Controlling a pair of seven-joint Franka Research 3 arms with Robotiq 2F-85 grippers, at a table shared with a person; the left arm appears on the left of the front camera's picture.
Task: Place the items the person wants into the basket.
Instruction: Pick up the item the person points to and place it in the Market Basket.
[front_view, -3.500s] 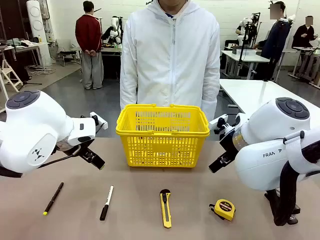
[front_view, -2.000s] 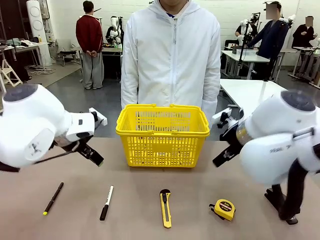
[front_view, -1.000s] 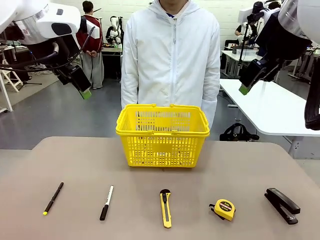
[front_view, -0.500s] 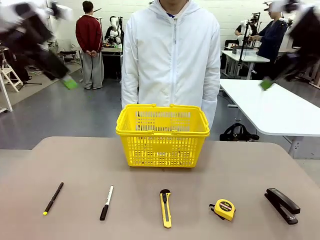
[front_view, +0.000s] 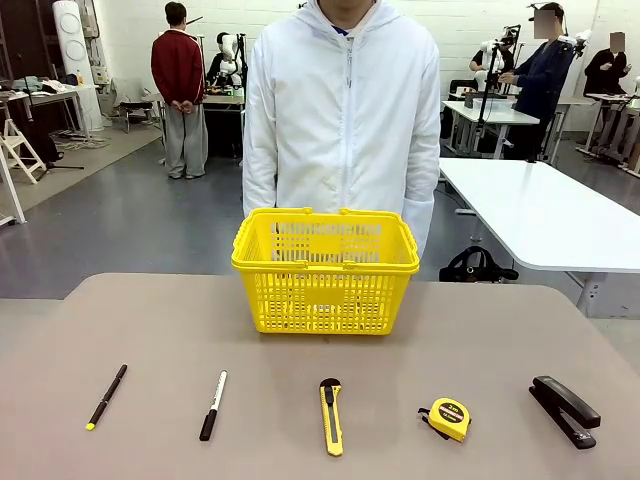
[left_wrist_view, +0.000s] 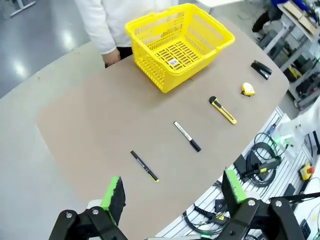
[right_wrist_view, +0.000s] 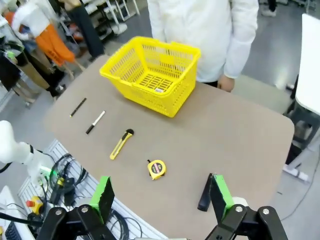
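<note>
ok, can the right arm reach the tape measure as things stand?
Probably yes: the right gripper hangs open high above the table; the tape measure lies below it, apart from the utility knife and stapler.

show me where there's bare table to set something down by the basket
Widest bare table lies left of the basket, and right of it, beyond the stapler. A clear strip runs between basket and tool row. The near row is crowded: pen, marker, utility knife, tape measure, only gaps between.
</note>
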